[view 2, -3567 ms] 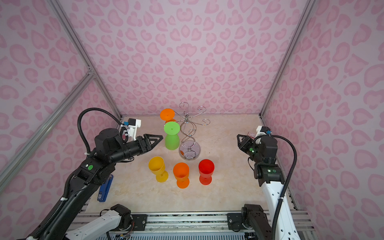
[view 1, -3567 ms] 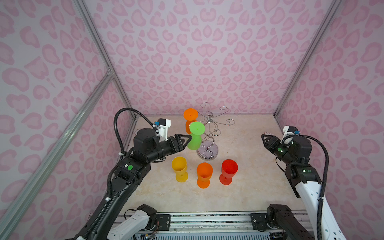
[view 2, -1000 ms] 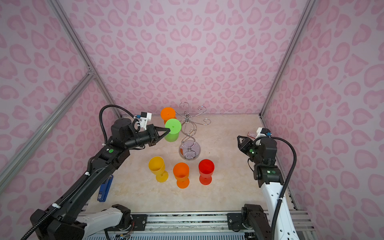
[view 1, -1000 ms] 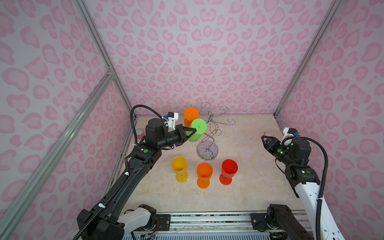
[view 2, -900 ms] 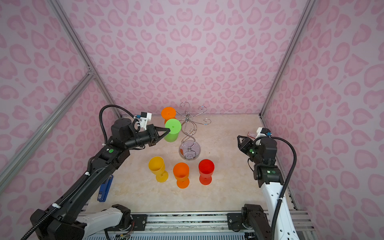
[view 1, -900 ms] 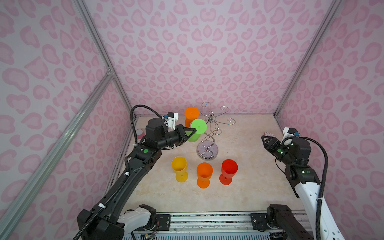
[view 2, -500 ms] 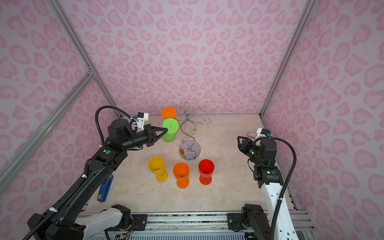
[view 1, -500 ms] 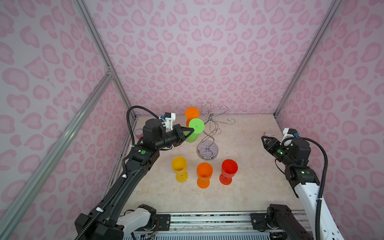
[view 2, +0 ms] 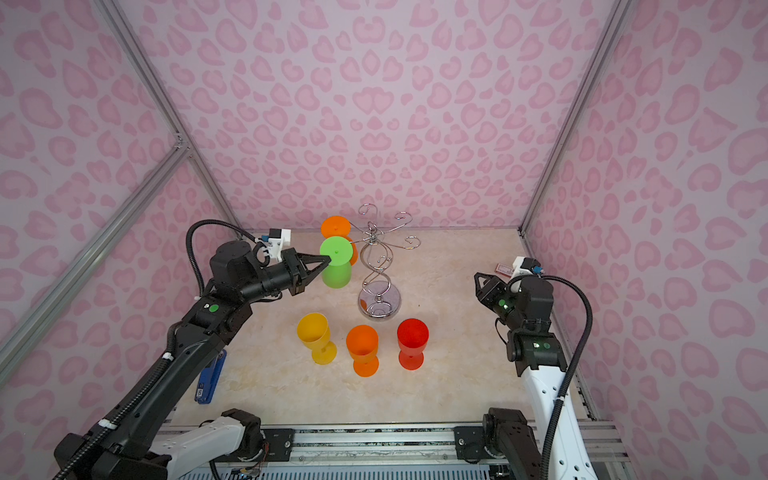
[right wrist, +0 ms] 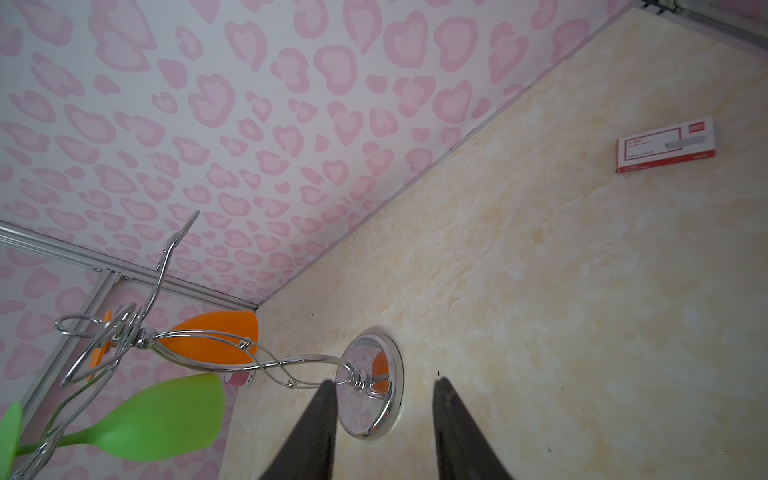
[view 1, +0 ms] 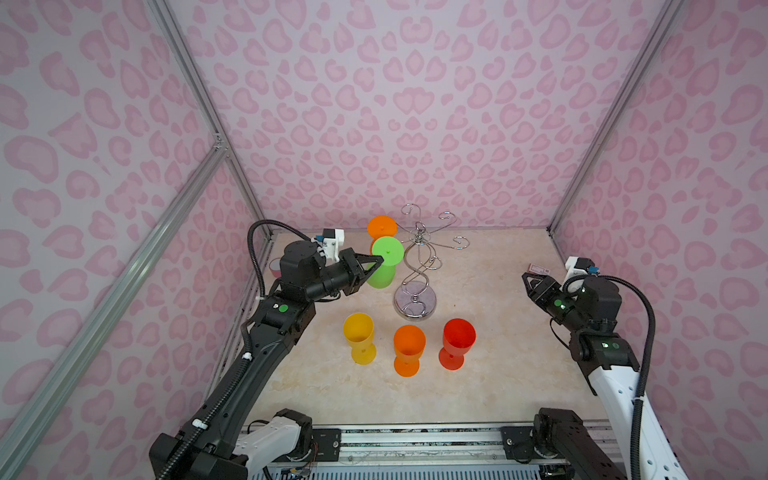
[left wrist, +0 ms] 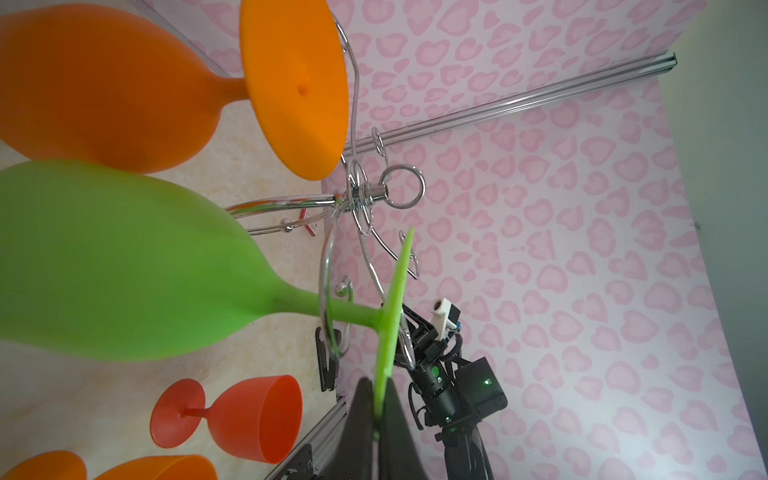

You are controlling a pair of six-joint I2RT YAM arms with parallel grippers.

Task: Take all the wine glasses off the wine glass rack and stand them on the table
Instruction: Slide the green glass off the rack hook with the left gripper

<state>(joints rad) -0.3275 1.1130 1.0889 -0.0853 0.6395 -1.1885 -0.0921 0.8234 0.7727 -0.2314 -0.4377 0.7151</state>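
The chrome wine glass rack (view 1: 415, 270) (view 2: 379, 305) stands mid-table. A green wine glass (view 1: 384, 266) (view 2: 336, 268) (left wrist: 124, 266) hangs upside down at the rack's left side. In the left wrist view its stem still passes through a wire hook. My left gripper (view 1: 376, 259) (view 2: 326, 261) (left wrist: 377, 380) is shut on the rim of its foot. An orange wine glass (view 1: 381, 226) (left wrist: 104, 83) (right wrist: 208, 336) hangs on the rack behind it. My right gripper (view 1: 528, 278) (view 2: 478, 278) (right wrist: 382, 380) is open and empty, well right of the rack.
Yellow (view 1: 359, 332), orange (view 1: 409, 345) and red (view 1: 457, 338) glasses stand upright in a row in front of the rack. A red-and-white box (view 1: 539, 269) (right wrist: 665, 149) lies at the right. A blue stapler (view 2: 210, 376) and a pink cup (view 1: 275, 266) sit by the left wall.
My left gripper moved in and closed on the green glass's foot, and over the last second it has drawn the glass slightly left. The right arm has stayed still.
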